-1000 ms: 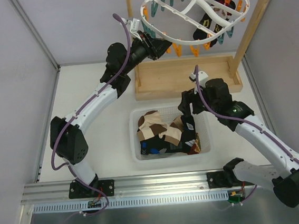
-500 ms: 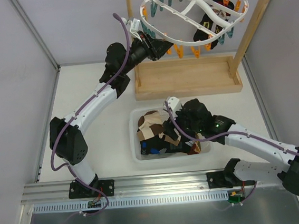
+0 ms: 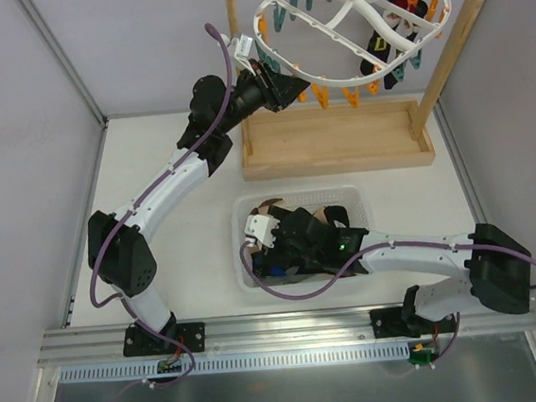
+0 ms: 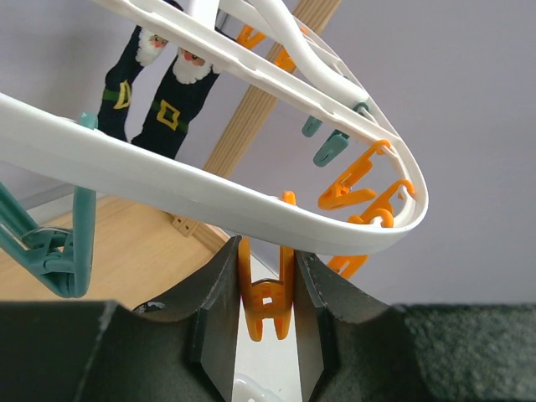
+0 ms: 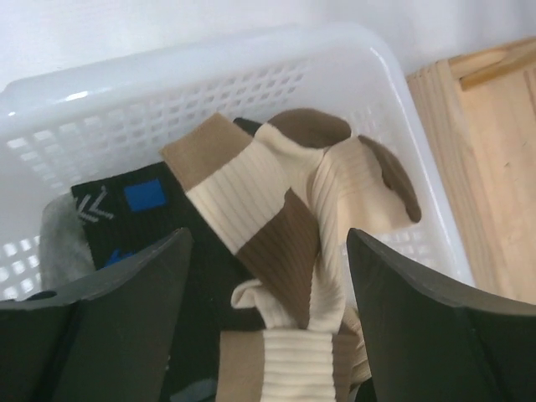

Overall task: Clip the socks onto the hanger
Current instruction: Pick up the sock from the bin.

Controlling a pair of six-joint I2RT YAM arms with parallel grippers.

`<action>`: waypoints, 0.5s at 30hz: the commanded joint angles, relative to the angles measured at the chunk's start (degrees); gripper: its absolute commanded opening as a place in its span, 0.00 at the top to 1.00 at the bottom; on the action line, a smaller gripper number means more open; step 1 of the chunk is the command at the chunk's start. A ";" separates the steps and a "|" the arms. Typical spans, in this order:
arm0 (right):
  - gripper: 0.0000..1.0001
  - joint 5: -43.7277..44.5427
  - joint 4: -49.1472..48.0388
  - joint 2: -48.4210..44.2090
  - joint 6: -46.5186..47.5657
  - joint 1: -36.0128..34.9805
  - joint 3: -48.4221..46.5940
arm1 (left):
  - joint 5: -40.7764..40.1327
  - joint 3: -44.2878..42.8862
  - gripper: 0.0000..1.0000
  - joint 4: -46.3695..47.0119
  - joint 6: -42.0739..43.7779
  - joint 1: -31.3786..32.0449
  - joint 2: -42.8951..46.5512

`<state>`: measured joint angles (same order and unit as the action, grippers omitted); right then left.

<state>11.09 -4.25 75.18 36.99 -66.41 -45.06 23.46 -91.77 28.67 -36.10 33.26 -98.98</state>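
Our left gripper (image 4: 261, 255) pinches an orange plastic clothes peg (image 4: 268, 306) dangling from the rim of the big white oval plastic hanger (image 4: 167, 180). Our right gripper (image 5: 268, 243) hangs with jaws spread wide, holding nothing, just above the tan, brown and cream ribbed socks (image 5: 276, 201) piled in the white perforated plastic basket (image 5: 251, 67)

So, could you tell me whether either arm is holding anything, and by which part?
The left gripper pinches an orange peg on the hanger by its upper end; the right gripper holds nothing.
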 commanded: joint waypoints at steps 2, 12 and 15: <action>0.23 3.76 -8.23 5.05 6.06 -1.44 -4.42 | 0.09 -1.57 1.00 -0.63 -0.46 -0.65 2.65; 0.24 2.36 -9.37 11.14 7.48 -4.34 -7.06 | 0.27 -1.31 1.00 -1.51 0.32 -1.00 3.09; 0.23 0.61 -8.50 10.43 6.52 -4.25 -6.80 | 0.44 -1.31 1.00 -1.60 0.33 -1.09 3.18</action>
<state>13.87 -10.87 86.94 43.97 -70.70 -50.15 23.49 -91.77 27.00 -36.32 32.88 -98.94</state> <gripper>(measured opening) 0.762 0.267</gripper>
